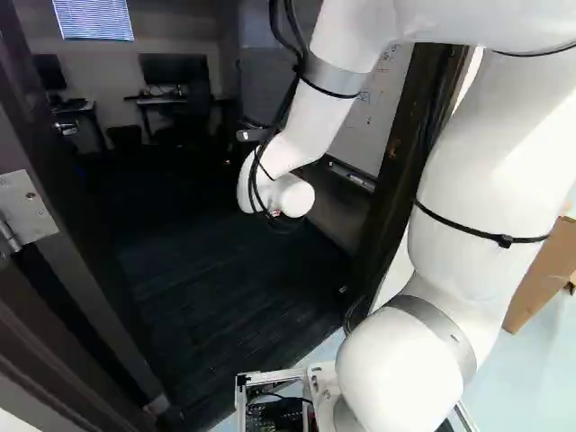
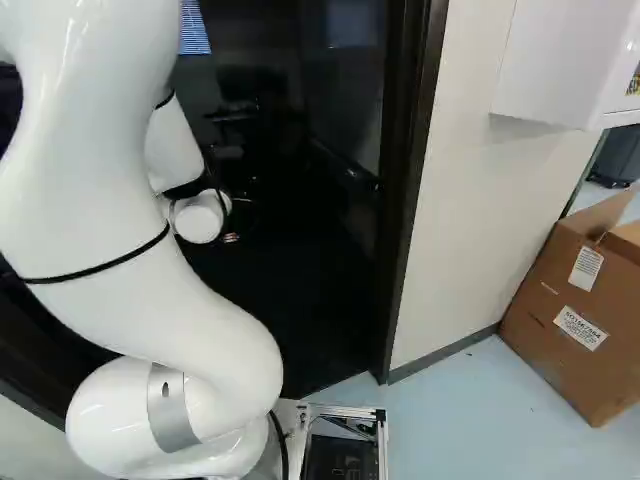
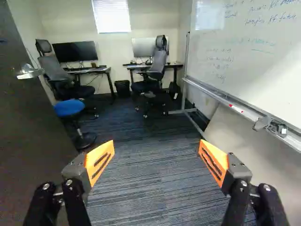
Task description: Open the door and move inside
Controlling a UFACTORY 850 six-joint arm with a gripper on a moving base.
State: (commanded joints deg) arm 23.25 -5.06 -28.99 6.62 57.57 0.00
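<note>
The dark door [image 3: 33, 127] stands open, swung inward along one side of the doorway, its silver lever handle [image 3: 29, 71] showing in the wrist view and at the far left of the left base view. My gripper [image 1: 283, 225] is at the arm's end, within the doorway, mostly hidden behind the wrist joint. Seen from the wrist, the gripper [image 3: 156, 153] has its orange-padded fingers wide apart, with nothing between them but a view of the carpet [image 3: 150, 183]. It does not touch the door or handle.
The dark door frame [image 2: 410, 180] stands right of the arm. Inside are a whiteboard on a stand [image 3: 188, 89] along one side, a blue stool [image 3: 69, 108], office chairs [image 3: 157, 70] and desks with monitors [image 3: 75, 51]. A cardboard box [image 2: 575, 310] sits outside.
</note>
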